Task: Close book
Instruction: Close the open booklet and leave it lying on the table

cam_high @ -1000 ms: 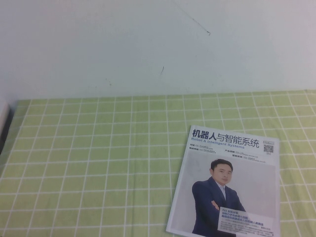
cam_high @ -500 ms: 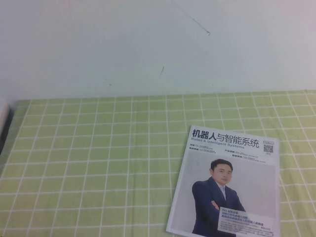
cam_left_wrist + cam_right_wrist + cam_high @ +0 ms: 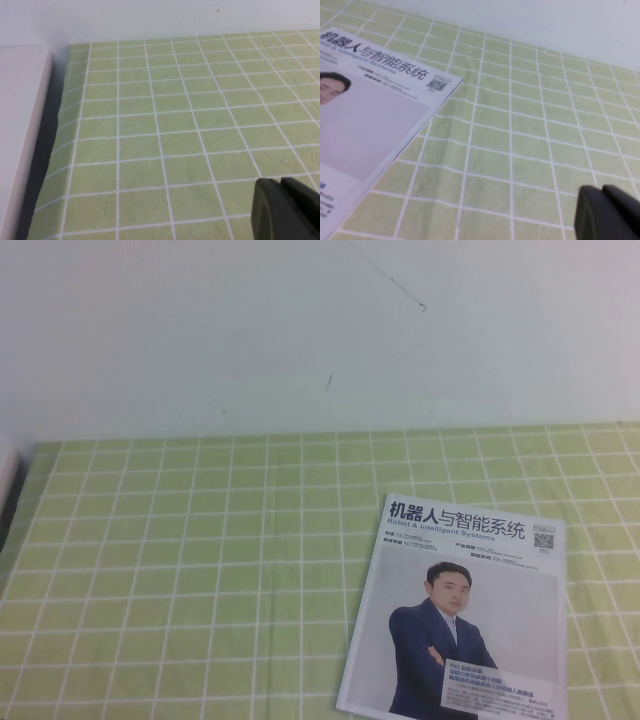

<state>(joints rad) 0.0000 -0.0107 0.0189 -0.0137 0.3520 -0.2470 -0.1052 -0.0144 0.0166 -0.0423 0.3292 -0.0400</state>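
High view: the book (image 3: 465,620), closed, cover-up on the table (image 3: 180,540) at near right, is probably light, limp and slick, best pinched at an edge; left gripper (image 3: 281,189) over bare cloth, right gripper (image 3: 602,194) beside the book, both fingers together.

We count one book (image 3: 462,612), lying closed and cover up on one green checked cloth (image 3: 180,540). We count two end effectors: the left end effector (image 3: 281,200) over bare cloth, and the right end effector (image 3: 603,202) near the book. One white slab (image 3: 20,125) borders the cloth.
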